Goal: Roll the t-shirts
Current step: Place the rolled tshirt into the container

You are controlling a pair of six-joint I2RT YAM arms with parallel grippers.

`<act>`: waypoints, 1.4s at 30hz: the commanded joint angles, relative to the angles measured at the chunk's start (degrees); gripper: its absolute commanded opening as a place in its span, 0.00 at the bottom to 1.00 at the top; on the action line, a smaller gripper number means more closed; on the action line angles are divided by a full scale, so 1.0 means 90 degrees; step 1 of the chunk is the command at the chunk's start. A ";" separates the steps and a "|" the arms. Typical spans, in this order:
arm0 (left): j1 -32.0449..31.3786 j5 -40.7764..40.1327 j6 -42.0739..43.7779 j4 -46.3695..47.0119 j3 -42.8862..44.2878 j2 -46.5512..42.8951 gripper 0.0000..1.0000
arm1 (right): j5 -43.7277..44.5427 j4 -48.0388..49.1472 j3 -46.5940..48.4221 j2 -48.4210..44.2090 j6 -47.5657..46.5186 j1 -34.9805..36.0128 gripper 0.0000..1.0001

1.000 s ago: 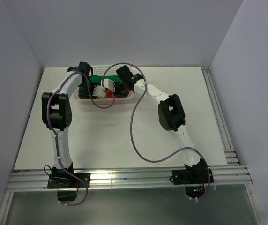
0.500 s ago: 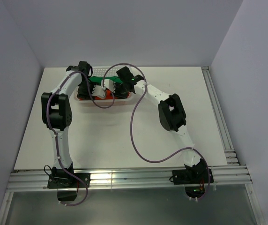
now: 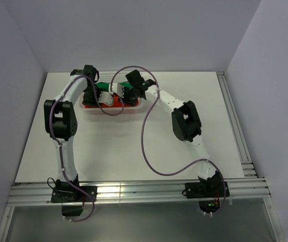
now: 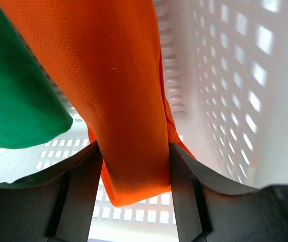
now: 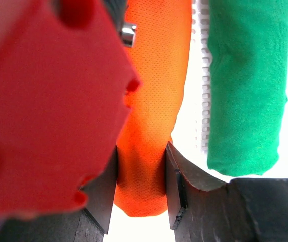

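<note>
I've got the left gripper (image 4: 135, 171) and right gripper (image 5: 141, 176) each pinching one end of the rolled orange t-shirt (image 4: 119, 75), its length spanning them inside the white mesh basket (image 4: 224, 75) (green t-shirt (image 5: 247, 75) lies alongside).

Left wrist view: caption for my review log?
Left gripper clasps the orange shirt inside the white basket, green shirt alongside.

orange t-shirt (image 4: 129, 101): dimpled matt cloth | green t-shirt (image 4: 18, 91): smooth cloth | basket (image 4: 224, 91): seemingly plastic

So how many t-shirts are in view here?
2. The orange t-shirt is in the basket, gripped by the left gripper and right gripper; the green t-shirt lies beside it. More may be hidden.
</note>
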 commanded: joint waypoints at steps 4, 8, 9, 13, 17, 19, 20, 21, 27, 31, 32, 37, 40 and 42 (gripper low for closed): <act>0.0009 0.0076 0.0461 -0.0651 0.0281 -0.0457 0.59 | -0.0260 -0.0349 0.0331 -0.0427 -0.0010 -0.0017 0.47; -0.0021 -0.0110 0.0579 -0.0993 0.0252 -0.0350 0.59 | -0.0299 -0.0621 0.0516 -0.0310 -0.0039 -0.0017 0.47; -0.0030 -0.0139 0.0578 -0.0974 0.0232 -0.0331 0.59 | -0.0290 -0.0661 0.0556 -0.0242 -0.0049 -0.0007 0.47; -0.0031 -0.0198 0.0569 -0.0934 0.0241 -0.0233 0.59 | -0.0124 -0.0574 0.0517 -0.0143 0.0048 -0.0007 0.52; -0.0060 -0.0111 0.0539 -0.1012 0.0368 -0.0203 0.64 | -0.0143 -0.0486 0.0381 -0.0240 0.0078 -0.0007 0.53; -0.0060 -0.0022 0.0569 -0.1042 0.0447 -0.0233 0.66 | -0.0163 -0.0447 0.0361 -0.0290 0.0088 -0.0007 0.54; -0.0070 0.0007 0.0598 -0.1051 0.0447 -0.0281 0.66 | -0.0172 -0.0466 0.0370 -0.0348 0.0088 -0.0007 0.55; -0.0070 0.0007 0.0608 -0.1061 0.0447 -0.0301 0.67 | -0.0202 -0.0476 0.0380 -0.0368 0.0107 -0.0007 0.55; -0.0099 0.0085 0.0540 -0.0954 0.0398 -0.0418 0.74 | -0.0290 -0.0300 0.0273 -0.0573 0.0185 -0.0007 0.63; -0.0118 0.0076 0.0442 -0.0857 0.0359 -0.0438 0.76 | -0.0290 -0.0320 0.0293 -0.0612 0.0205 -0.0007 0.64; -0.0118 0.0085 0.0432 -0.0847 0.0359 -0.0438 0.77 | -0.0290 -0.0320 0.0283 -0.0631 0.0205 -0.0007 0.65; -0.0128 0.0086 0.0383 -0.0778 0.0417 -0.0467 0.91 | -0.0309 -0.0271 0.0254 -0.0680 0.0205 -0.0007 0.65; -0.0128 0.0085 0.0412 -0.0788 0.0486 -0.0506 0.92 | -0.0290 -0.0232 0.0234 -0.0719 0.0205 -0.0017 0.65; -0.0128 0.0085 0.0441 -0.0807 0.0534 -0.0535 0.92 | -0.0280 -0.0193 0.0214 -0.0749 0.0215 -0.0017 0.64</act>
